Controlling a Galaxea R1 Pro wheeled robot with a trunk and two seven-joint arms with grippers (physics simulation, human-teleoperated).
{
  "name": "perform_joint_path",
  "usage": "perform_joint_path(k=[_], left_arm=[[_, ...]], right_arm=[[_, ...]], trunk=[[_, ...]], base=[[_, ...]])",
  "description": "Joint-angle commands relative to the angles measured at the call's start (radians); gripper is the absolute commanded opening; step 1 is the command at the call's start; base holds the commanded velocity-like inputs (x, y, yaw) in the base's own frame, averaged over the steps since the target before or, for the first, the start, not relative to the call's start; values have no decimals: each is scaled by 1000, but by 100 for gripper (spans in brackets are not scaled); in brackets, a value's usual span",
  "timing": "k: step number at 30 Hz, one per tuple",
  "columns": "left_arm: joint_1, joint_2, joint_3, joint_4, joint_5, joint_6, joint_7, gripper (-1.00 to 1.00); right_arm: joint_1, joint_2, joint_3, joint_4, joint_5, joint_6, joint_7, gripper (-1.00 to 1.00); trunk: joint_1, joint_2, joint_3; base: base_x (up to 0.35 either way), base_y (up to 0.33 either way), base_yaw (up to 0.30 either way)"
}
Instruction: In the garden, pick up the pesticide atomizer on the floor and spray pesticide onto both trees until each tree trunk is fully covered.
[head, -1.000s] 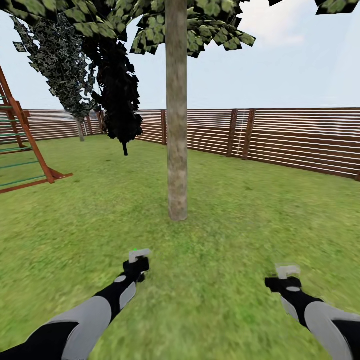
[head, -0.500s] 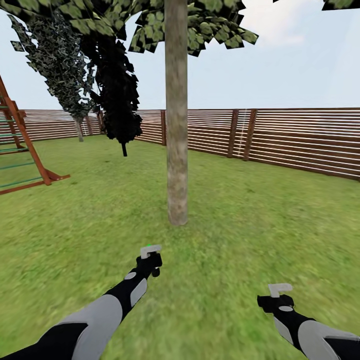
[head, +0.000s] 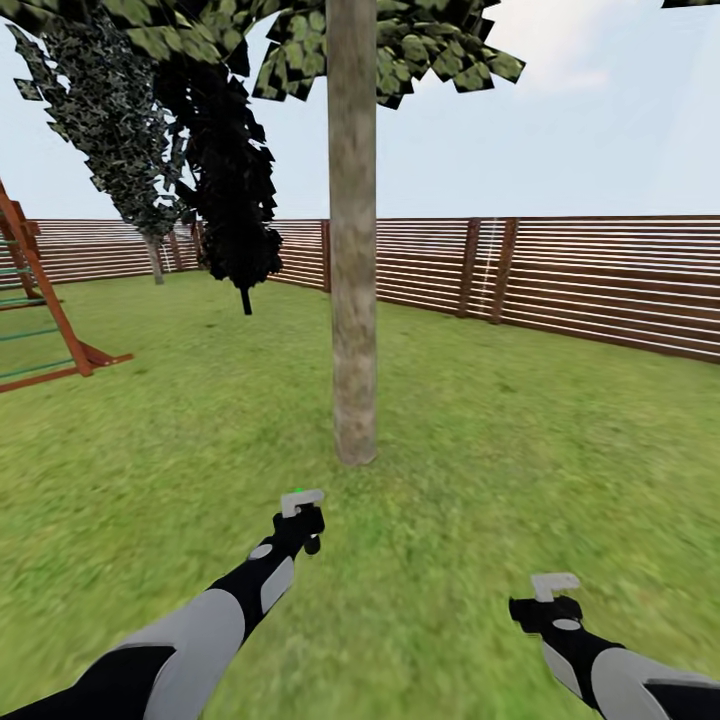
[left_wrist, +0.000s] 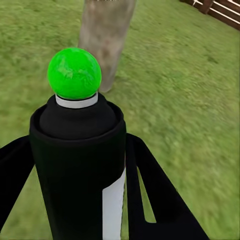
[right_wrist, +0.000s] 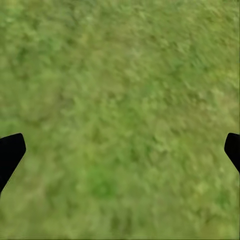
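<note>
Lawn (head: 520, 400): mottled green, yellowish patches. Tree trunk (head: 353, 250): grey-brown, blotchy, paler vertical streaks. Leaves (head: 420, 40): blocky light and dark green. Conifer (head: 235, 190): near-black; the one beside it (head: 110, 110) speckled grey-green. Fence (head: 600, 280): brown horizontal slats, darker posts. Playset (head: 45, 310): red-brown beams, green rungs. Sky (head: 600, 130): pale blue, white haze. Spray bottle (left_wrist: 80, 165): black body, white stripe, white collar, bright green ball top. Arms (head: 190, 640): black with light grey panels, white tips.

The ground is a green lawn (head: 520, 420). On it stands one thick tree trunk (head: 353, 300), a wooden playset (head: 40, 320) at the side, and a brown slat fence (head: 590, 275) around the edge.
</note>
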Motion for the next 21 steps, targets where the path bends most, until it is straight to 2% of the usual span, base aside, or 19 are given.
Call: perform_joint_path(k=[1,21], left_arm=[[-1,0,6,1,9,-3,-7,-100],[-1,0,6,2,9,-4,-9,-100]], right_arm=[[-2,0,-1,5,11,-6,-5,100],[-1,0,-1,4,11,-6,-6,100]], trunk=[[1,-1,-1],[1,-1,-1]], base=[[350,0,0],[350,-3,0]])
